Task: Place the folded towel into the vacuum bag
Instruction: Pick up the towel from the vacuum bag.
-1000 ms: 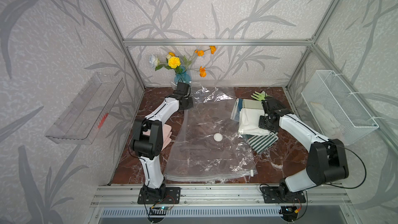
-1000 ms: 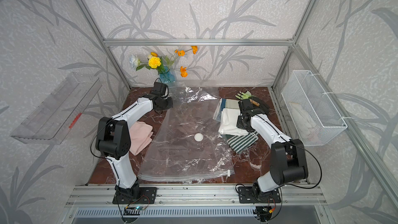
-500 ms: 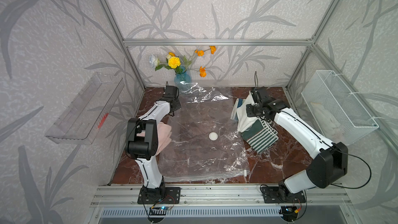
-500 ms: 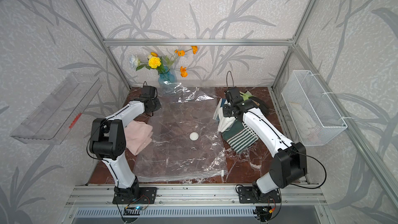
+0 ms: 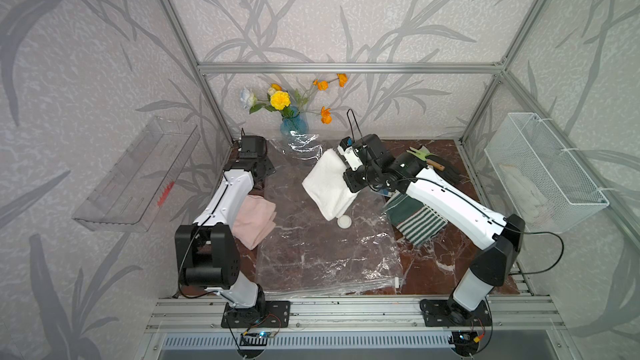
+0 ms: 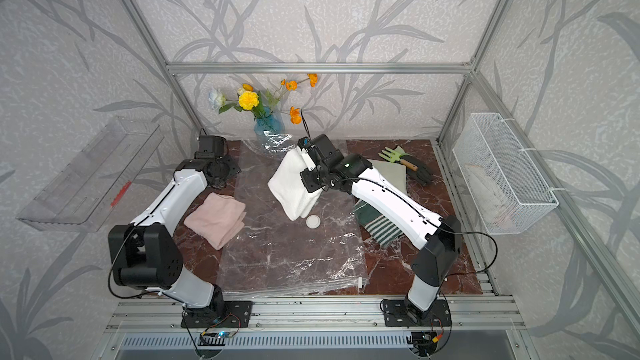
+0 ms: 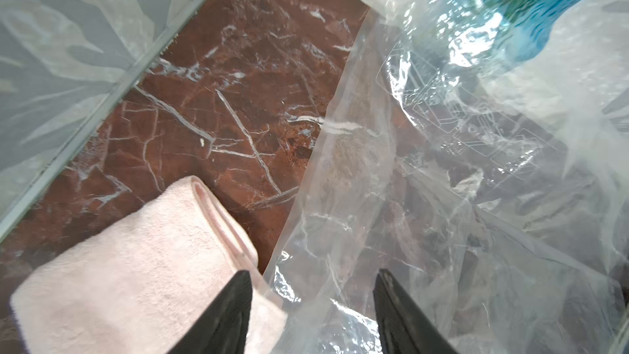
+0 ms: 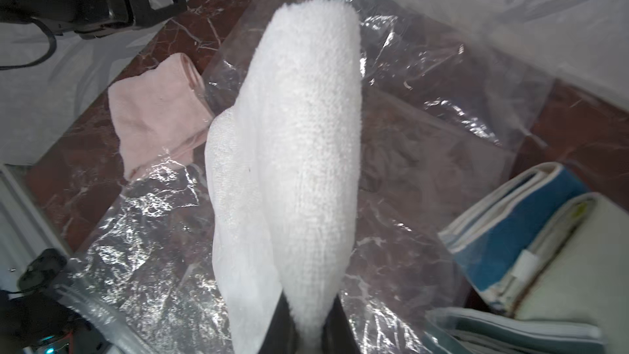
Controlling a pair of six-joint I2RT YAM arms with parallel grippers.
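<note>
My right gripper (image 8: 308, 330) has its jaws pinched on one end of the folded white terry towel (image 8: 306, 131). The towel hangs from them in the air above the large transparent crinkly vacuum bag (image 5: 311, 251), outside the plastic. In both top views it sits over the far half of the bag, and its lowest corner is just at 11 o'clock of the bag's round white valve cap (image 5: 344, 221).

The bag lies flat across the middle of the red-brown marble tabletop (image 5: 443, 261). Its small white slider clip (image 5: 396, 282) is at the 5 o'clock corner. The bag's 12 o'clock end is rumpled up against the blue glass vase of yellow and orange flowers (image 5: 293, 122).

My left gripper (image 7: 313, 301) is well above the table at about 10 o'clock of the table. Its jaws are spread and clamp nothing. The bag's side edge runs below the gap, and neither fingertip touches it. One finger (image 7: 231, 311) overlaps the folded pink towel (image 7: 136, 267), which lies at 9 o'clock of the bag with its edge touching the plastic.

A dark green towel with white stripes (image 5: 415, 223) lies at 3 o'clock of the bag, partly under my right arm.
</note>
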